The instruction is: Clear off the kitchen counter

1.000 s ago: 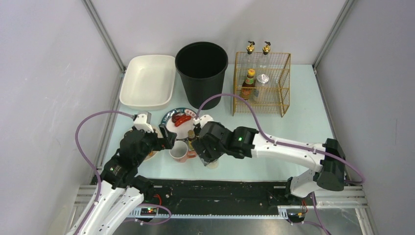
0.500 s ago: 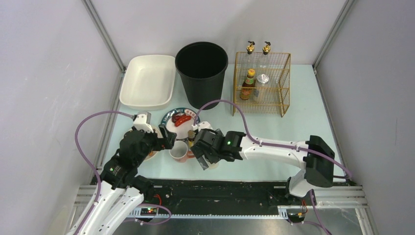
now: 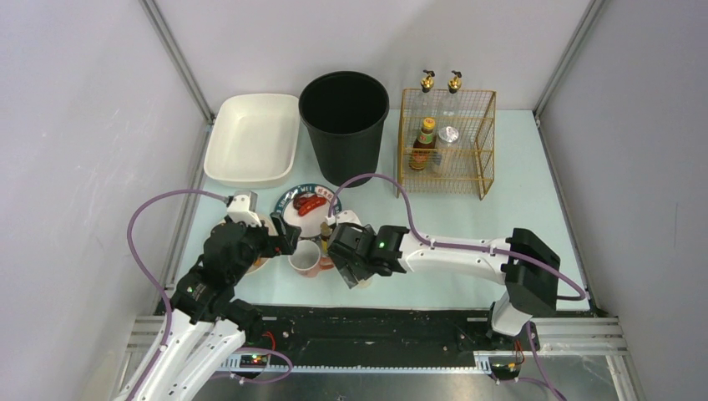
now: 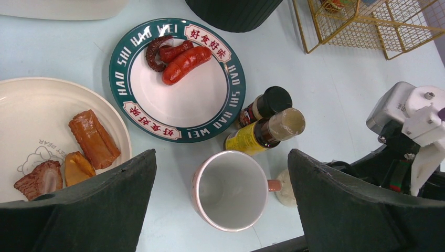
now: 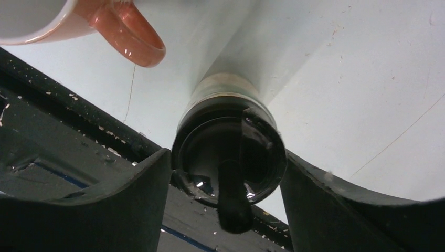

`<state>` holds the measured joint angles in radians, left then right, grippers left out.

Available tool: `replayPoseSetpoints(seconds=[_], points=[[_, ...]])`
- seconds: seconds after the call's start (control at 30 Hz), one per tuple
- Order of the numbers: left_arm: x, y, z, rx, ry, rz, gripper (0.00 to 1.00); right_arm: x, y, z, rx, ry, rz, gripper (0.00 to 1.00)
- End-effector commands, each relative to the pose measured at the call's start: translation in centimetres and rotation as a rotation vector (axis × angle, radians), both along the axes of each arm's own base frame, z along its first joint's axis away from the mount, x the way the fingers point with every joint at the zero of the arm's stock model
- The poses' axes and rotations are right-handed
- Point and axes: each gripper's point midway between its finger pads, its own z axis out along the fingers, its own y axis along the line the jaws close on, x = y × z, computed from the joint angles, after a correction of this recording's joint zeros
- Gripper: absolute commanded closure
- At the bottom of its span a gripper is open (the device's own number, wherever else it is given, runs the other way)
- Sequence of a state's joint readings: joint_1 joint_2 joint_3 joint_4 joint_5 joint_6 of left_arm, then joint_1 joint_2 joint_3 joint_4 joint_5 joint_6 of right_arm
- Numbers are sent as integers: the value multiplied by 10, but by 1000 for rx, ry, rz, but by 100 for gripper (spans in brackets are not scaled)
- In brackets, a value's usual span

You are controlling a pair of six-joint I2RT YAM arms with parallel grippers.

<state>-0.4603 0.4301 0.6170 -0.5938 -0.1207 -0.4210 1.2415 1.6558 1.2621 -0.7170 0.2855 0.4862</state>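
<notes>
Right end effector (image 5: 228, 163) straddles dark-capped jar (image 5: 228, 142) — upright at bench (image 3: 518, 209) near edge, beside mug (image 4: 228, 191); jaws hug cap, grip I cannot confirm. Left end effector (image 4: 221, 157) wide open — farther off, over mug.

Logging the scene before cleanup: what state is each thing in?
Mug: upright, empty.
White tray: empty.
Green-rimmed plate: holds sausages.
Cream plate: holds food pieces.
Seasoning bottles: capped.
Black bin: open-topped.
Dark-capped bottle: lid closed.
Left pincer: open.
Right pincer: astride that bottle, grip unclear.
</notes>
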Motion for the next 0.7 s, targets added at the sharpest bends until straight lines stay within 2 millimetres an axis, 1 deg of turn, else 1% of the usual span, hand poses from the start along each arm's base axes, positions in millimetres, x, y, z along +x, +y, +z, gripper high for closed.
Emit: replayPoseSetpoints(seconds=[0.0,0.03,0.07,0.1,0.13,0.17,0.23,0.3,0.37,0.4,0.43,0.47,0.57,0.67], points=[[1,-3,14,-28,-29,-2,2,9,8,2,36,-21,-31,30],[1,-3,14,-28,-29,-1,2,10,9,2,39,-22,-30,34],[1,-3,14,-26,-27,-1,2,10,9,3,44,-19,-29,41],[2,-3,14,-26,-28,-1,2,11,10,3,48,-19,-29,45],[2,-3,13,-25,-25,-2,2,12,9,4,50,-20,-30,52],[2,-3,13,-24,-23,-3,2,12,9,5,52,-23,-27,56],[2,-4,12,-23,-18,-4,2,15,7,11,61,-32,-30,69],[2,-4,11,-21,-15,-4,2,18,5,20,80,-45,-37,76],[3,-4,10,-19,-10,-5,2,22,1,39,121,-68,-44,81],[3,-4,10,-17,-8,-6,2,23,1,44,134,-76,-43,82],[3,-5,9,-15,-5,-6,2,26,-2,55,158,-90,-47,83],[3,-5,8,-15,-3,-7,2,28,-4,59,164,-97,-46,84],[4,-5,7,-12,3,-7,2,39,-16,81,207,-129,-77,85],[4,-5,7,-10,4,-7,2,52,-32,97,212,-167,-106,85]])
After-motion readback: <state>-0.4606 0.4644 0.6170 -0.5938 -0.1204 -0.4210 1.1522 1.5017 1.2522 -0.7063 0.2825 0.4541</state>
